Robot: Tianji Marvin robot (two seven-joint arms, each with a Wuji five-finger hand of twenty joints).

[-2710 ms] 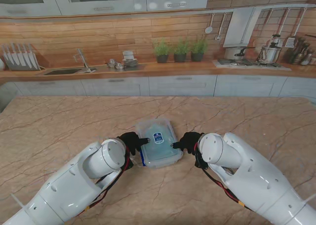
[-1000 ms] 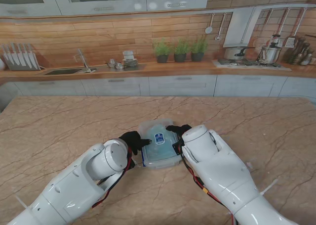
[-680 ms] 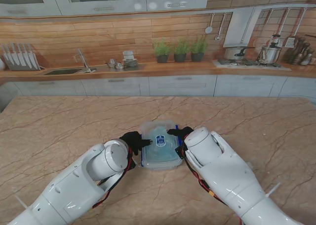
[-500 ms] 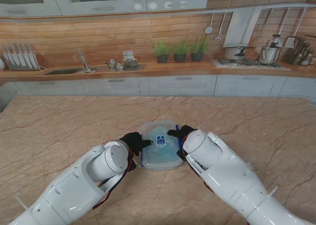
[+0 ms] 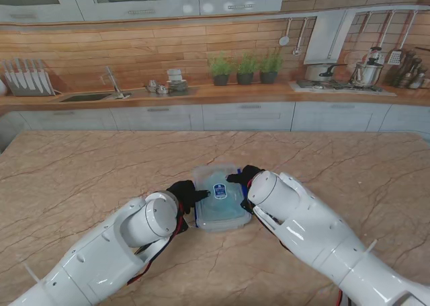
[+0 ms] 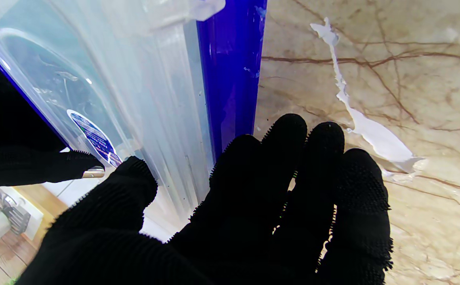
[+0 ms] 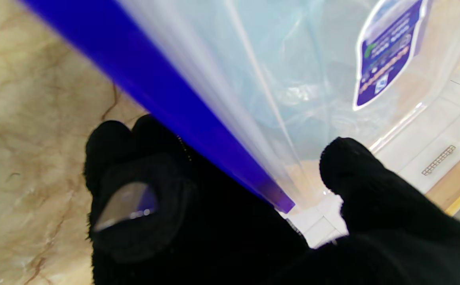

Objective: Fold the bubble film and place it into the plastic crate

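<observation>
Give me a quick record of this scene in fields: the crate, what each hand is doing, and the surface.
crate: clear plastic crate with blue rim and a blue label, lid on
contents: pale film visible through the plastic
left hand: left hand gripping the crate's left side
right hand: right hand gripping its right side
surface: marble table
debris: white scrap beside the crate

Both white arms reach in from the near corners, elbows bent, forearms converging toward the middle. The left hand [image 5: 183, 194] and right hand [image 5: 244, 177] (both black-gloved) face each other, thumbs spread from the fingers [image 6: 285, 158], gripping.
</observation>
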